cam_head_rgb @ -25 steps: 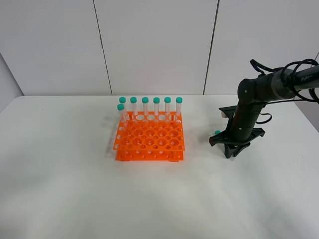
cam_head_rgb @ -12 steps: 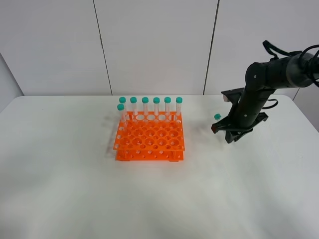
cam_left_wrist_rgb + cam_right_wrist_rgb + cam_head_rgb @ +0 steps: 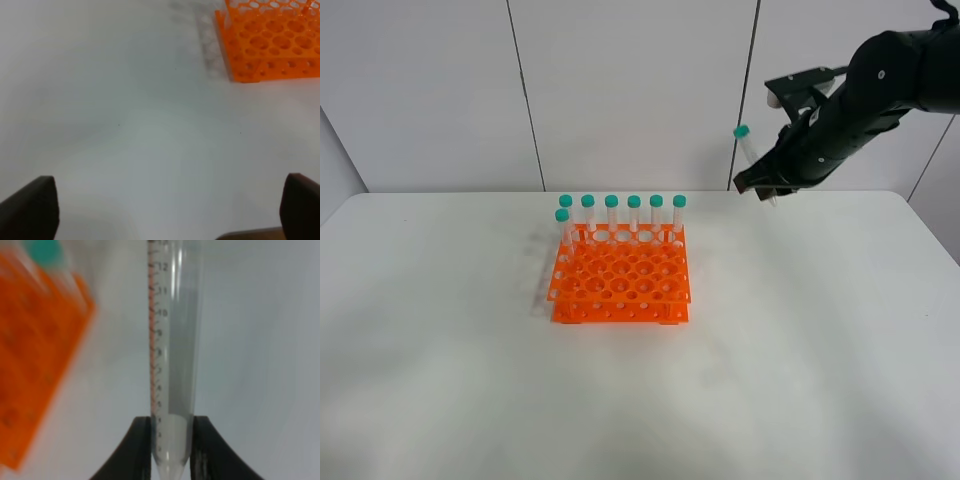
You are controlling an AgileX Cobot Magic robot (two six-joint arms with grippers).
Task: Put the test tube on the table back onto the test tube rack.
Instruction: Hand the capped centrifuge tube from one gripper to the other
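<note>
My right gripper (image 3: 767,187) is raised high above the white table (image 3: 800,360), to the right of and behind the orange test tube rack (image 3: 620,282). It is shut on the lower end of the clear test tube (image 3: 752,158), whose teal cap points up and left. In the right wrist view the tube (image 3: 171,355) stands between the two fingers (image 3: 141,442), with the rack (image 3: 35,365) blurred beside it. My left gripper (image 3: 165,205) is open and empty over bare table, and the rack's corner (image 3: 270,45) shows in that view.
Several teal-capped tubes (image 3: 620,215) stand along the rack's back row, with one more at its back left corner. The rack's other holes hold nothing. A grey panelled wall (image 3: 620,90) rises behind the table.
My right gripper has risen from the table surface up and slightly left, carrying the test tube with it. The tube now hangs high above the table. The rack has not moved.
</note>
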